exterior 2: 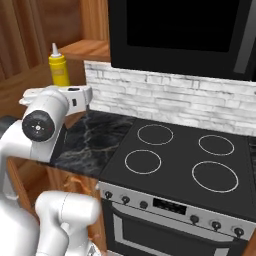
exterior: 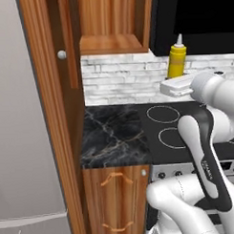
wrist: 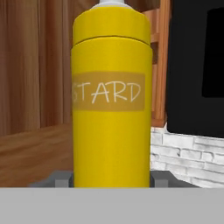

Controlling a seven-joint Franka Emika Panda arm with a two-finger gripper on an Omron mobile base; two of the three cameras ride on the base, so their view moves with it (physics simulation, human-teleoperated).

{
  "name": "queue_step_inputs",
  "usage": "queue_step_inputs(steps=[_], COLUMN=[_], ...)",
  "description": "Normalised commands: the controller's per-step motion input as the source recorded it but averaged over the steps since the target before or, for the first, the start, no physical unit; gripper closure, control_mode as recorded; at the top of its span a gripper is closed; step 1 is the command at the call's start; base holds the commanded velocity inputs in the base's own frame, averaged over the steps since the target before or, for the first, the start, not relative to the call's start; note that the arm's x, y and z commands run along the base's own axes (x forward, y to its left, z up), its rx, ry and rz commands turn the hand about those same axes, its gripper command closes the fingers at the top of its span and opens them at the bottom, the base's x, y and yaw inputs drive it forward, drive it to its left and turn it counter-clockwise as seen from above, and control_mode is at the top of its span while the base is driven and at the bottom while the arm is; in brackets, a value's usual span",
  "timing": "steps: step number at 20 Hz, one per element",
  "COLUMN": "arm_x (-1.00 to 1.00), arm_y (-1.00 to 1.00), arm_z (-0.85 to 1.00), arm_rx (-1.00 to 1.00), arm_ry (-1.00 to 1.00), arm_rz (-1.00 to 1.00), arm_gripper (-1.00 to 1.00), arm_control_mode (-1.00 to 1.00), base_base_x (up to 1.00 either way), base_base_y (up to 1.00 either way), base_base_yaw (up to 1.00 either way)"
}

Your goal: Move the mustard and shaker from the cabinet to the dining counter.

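In the left base view, a grey refrigerator [exterior: 18, 117] is seen furthest left of the stove top. Next to it the cabinet [exterior: 60, 92] door is seen swung open, edge-on, with its round silver knob [exterior: 62, 55] facing the refrigerator side. Right of the door, a short black marble counter [exterior: 112, 136] is seen, with a wooden drawer front [exterior: 117, 200] beneath it and a white brick backsplash [exterior: 122, 78] behind it. The stove top [exterior: 169, 129], with white rings, is seen directly beside this counter.

The mustard [exterior: 176, 59] is held upright in the air to the left of the stove top and the dark microwave [exterior: 201, 20], and clear of the cabinet. It is gripped at its lower body by the gripper [exterior: 177, 83], whose white hand is seen just beneath the bottle.

In the right base view, the mustard [exterior 2: 59, 67] is seen at the left of the stove top [exterior 2: 180, 160], over the marble counter's [exterior 2: 85, 142] far end, with the gripper [exterior 2: 60, 92] under it and wooden cabinet [exterior 2: 30, 60] panels behind.

In the hand view, the mustard [wrist: 111, 100] is seen close up and upright, its label letters reading "STARD". The two dark fingertips [wrist: 59, 179] are seen pressed against either side of its base, so the jaws are clamped on the bottle. To the right of it, the brick wall [wrist: 183, 157] and the microwave [wrist: 197, 65] are seen.
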Motion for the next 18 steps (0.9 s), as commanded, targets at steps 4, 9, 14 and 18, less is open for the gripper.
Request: queue_step_inputs(steps=[4,9,14,18], arm_x=[0.0,0.0,0.0,0.0], arm_y=[0.0,0.0,0.0,0.0], arm_z=[0.0,0.0,0.0,0.0], arm_rx=[0.0,0.0,0.0,0.0], arm_ry=[0.0,0.0,0.0,0.0], arm_rz=[0.0,0.0,0.0,0.0], arm_gripper=[1.0,1.0,1.0,1.0], arm_control_mode=[1.0,1.0,1.0,1.0], base_base_x=[-0.29,-0.44,-0.7,-0.34], base_base_y=[0.06,0.03,0.03,0.16], base_base_yaw=[0.06,0.55,0.89,1.0])
